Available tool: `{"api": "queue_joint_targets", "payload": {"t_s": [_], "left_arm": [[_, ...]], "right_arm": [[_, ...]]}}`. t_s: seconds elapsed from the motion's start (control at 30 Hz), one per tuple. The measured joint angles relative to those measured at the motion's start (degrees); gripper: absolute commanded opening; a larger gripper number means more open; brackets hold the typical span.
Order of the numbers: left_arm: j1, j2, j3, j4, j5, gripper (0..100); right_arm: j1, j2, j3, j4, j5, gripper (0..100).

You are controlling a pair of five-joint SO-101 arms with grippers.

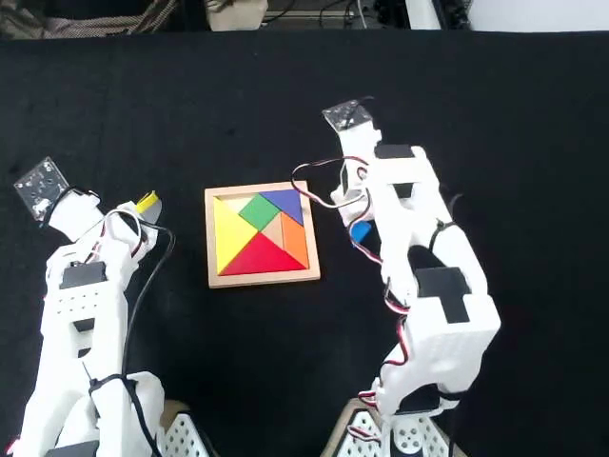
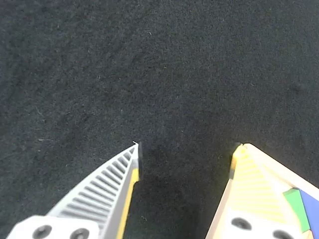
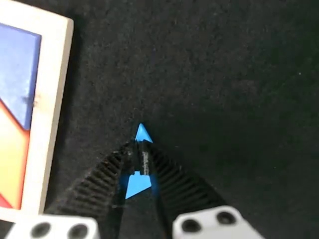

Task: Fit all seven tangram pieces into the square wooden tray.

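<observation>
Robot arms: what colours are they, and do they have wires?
The left arm and right arm are white plastic with black motor blocks and red, white and black wires. The left gripper has ribbed fingers, one grey with a yellow edge, one yellow. The right gripper has black ribbed fingers with blue at the tips.

The high camera looked down on the black worktop [image 1: 495,105] from well above. Each wrist camera peered past its own fingers [image 3: 94,185], low and close, and all three caught the tray [image 1: 217,282].
</observation>
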Motion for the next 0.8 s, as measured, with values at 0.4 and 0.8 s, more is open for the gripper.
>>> {"api": "queue_joint_targets", "payload": {"t_s": [0.4,0.8], "left_arm": [[0.00,0.00,0.00,0.00,0.00,29],[0.00,0.00,0.00,0.00,0.00,29]], "right_arm": [[-0.79,-10.29,10.73,-9.14,0.79,1.1],[-1.23,-0.70,1.67,-2.90,3.78,1.1]]}}
